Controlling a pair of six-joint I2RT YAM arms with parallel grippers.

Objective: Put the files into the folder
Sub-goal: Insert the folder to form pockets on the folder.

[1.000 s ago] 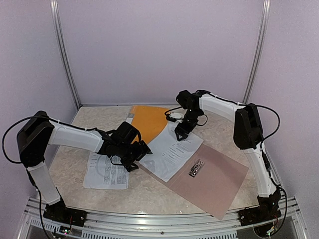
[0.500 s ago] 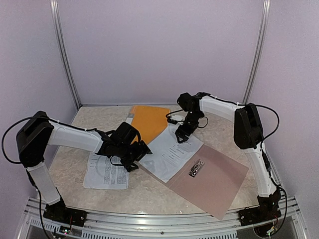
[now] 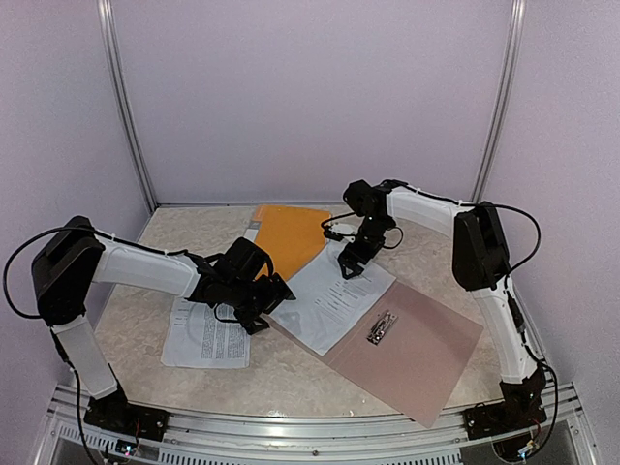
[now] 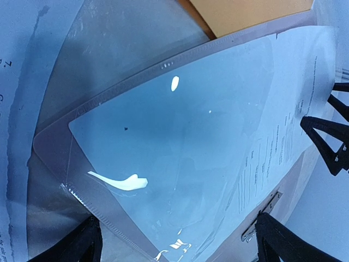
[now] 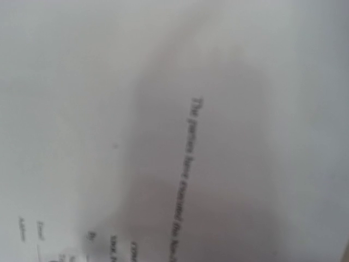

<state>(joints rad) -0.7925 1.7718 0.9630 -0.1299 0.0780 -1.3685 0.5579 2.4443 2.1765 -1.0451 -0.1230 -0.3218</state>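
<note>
One file [image 3: 329, 298] is lying on the open folder [image 3: 426, 356], another file [image 3: 205, 339] on the surface [image 3: 291, 373]. Left tool [image 3: 273, 308] and right tool [image 3: 349, 266] are standing wide, empty. Light, limp sheets: likely needing an edge pinch.

Overhead view: soft, even light from above, sharp throughout; the pale walls [image 3: 310, 97] carry a lilac tint.
Shadows: faint and short under the arms [image 3: 145, 266] on the counter [image 3: 291, 363].
Left wrist view: cool blue cast; small white glare spots on the glossy clear plastic cover [image 4: 180, 153], which veils the print beneath it; the nearest edges are soft.
Right wrist view: badly out of focus; the printed sheet [image 5: 185, 164] fills it, its text smeared, with a broad grey shadow down the middle.
</note>
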